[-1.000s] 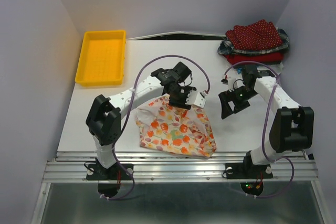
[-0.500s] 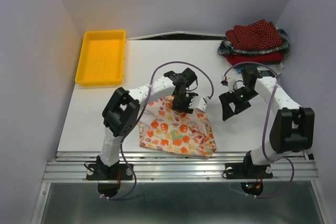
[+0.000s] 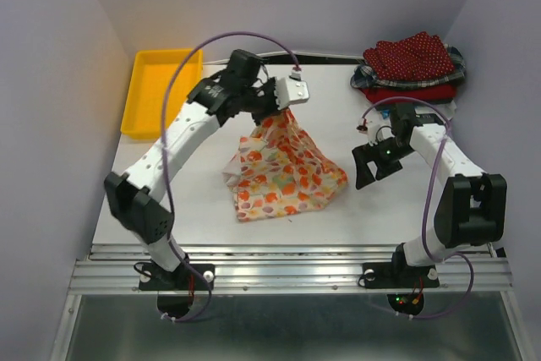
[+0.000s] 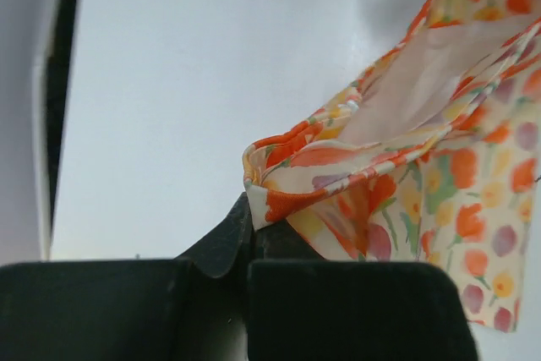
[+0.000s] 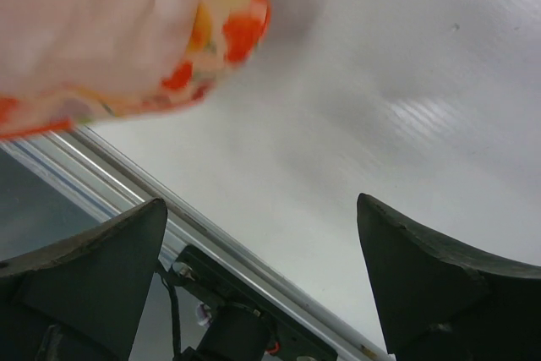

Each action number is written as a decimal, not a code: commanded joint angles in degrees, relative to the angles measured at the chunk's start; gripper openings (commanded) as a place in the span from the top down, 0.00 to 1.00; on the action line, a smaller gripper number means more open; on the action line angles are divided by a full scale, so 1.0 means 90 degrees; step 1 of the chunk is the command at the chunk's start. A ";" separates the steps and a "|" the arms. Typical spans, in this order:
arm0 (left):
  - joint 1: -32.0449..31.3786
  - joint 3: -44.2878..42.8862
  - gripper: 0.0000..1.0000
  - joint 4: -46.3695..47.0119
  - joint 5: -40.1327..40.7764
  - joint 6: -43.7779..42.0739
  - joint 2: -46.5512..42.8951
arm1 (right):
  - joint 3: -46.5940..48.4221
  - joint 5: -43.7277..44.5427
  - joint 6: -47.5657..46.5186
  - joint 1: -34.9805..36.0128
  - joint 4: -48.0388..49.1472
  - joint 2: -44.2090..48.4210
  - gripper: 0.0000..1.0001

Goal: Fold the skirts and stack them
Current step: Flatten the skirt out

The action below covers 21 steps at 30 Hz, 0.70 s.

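One cream skirt (image 3: 287, 171), newly lifted, hangs from the left jaws.

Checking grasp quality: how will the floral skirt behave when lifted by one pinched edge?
Likely floppy: held by the left gripper, the skirt hangs in a cone, its lower part lying on the table. Probably light, since a small pinch on a bunched edge carries it. It may drag and unfold unevenly rather than lift flat, given the loose folds.
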<state>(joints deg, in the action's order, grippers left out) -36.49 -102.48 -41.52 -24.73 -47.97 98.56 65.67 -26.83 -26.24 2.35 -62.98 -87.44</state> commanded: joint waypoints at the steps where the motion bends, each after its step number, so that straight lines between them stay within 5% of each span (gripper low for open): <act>1: 0.0031 0.0418 1.00 0.0501 -0.0426 0.0905 -0.1536 | -0.0050 -0.0582 0.0434 -0.0007 0.0853 0.0076 0.02; 11: 0.0011 0.1669 1.00 0.1166 0.0033 0.0457 -0.3294 | -0.0832 -0.0574 0.0357 -0.0007 0.2973 0.1297 0.00; 21: 0.0011 0.1562 1.00 0.0795 -0.0299 0.0398 -0.3315 | -0.0676 -0.1540 0.0097 0.0265 0.4175 0.1356 0.00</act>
<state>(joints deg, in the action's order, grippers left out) -36.36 -87.77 -36.05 -25.02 -43.70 70.35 59.07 -35.73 -21.10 2.68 -33.26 -76.36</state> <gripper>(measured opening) 0.049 0.999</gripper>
